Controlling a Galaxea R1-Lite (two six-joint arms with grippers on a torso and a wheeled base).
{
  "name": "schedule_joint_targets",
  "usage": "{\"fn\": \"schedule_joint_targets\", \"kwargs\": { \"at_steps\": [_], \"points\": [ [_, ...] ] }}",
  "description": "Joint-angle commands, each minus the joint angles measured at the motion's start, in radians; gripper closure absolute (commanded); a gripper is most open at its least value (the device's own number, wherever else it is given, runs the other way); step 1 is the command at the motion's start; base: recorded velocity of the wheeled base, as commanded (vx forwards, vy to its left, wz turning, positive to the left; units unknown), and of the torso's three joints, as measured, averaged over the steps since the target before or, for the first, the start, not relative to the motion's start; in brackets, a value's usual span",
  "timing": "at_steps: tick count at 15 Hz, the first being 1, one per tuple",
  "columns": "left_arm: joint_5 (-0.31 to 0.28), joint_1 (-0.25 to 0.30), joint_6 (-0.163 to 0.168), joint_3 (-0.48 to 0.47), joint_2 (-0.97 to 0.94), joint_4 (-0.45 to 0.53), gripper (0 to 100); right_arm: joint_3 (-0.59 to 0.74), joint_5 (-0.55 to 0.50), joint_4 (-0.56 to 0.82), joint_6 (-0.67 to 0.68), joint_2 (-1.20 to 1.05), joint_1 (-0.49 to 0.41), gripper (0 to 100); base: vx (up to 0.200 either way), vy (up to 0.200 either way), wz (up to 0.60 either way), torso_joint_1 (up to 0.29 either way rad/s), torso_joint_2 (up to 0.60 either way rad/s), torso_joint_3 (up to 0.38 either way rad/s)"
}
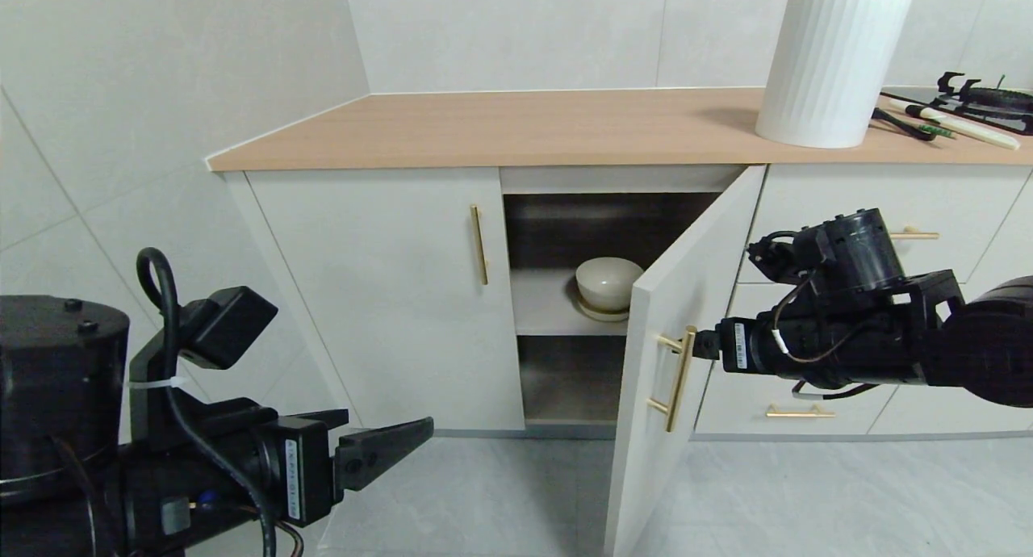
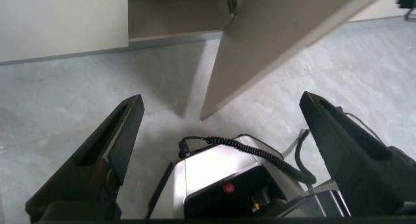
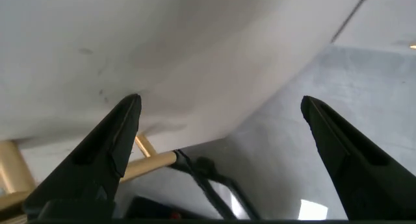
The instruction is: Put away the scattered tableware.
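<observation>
The right gripper point(image 1: 700, 344) sits at the gold handle point(image 1: 680, 377) of the open cabinet door point(image 1: 686, 282). Its 2 fingers are spread wide with nothing between them, and the handle's bar, long axis vertical, lies just beside 1 finger. The left gripper point(image 1: 386, 437) hangs low over the floor, also spread and empty, well apart from the door. Inside, a bowl point(image 1: 609, 281) rests on a plate point(image 1: 599, 312) on the shelf. Shutting the door looks like the next move: its free edge would swing back toward the opening over the floor, and the right arm is much the nearer.
</observation>
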Motion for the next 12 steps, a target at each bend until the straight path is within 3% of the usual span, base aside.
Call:
{"fn": "schedule_joint_targets", "kwargs": {
  "at_steps": [1, 9, 12],
  "points": [
    [0.000, 0.000, -0.001, -0.002, 0.007, 0.000, 0, -0.004, 0.002, -0.037, 0.045, 0.048, 0.006, 0, 0.000, 0.000, 0.00, 0.000, 0.00, 0.000],
    [0.001, 0.000, -0.001, 0.002, 0.015, 0.001, 0, -0.004, -0.009, -0.126, 0.092, 0.098, 0.000, 0, 0.000, 0.000, 0.00, 0.000, 0.00, 0.000],
    [0.001, 0.000, 0.001, 0.002, 0.012, 0.007, 0, -0.002, -0.046, -0.218, 0.154, 0.146, 0.003, 0, 0.000, 0.000, 0.00, 0.000, 0.00, 0.000]
  ]
}}
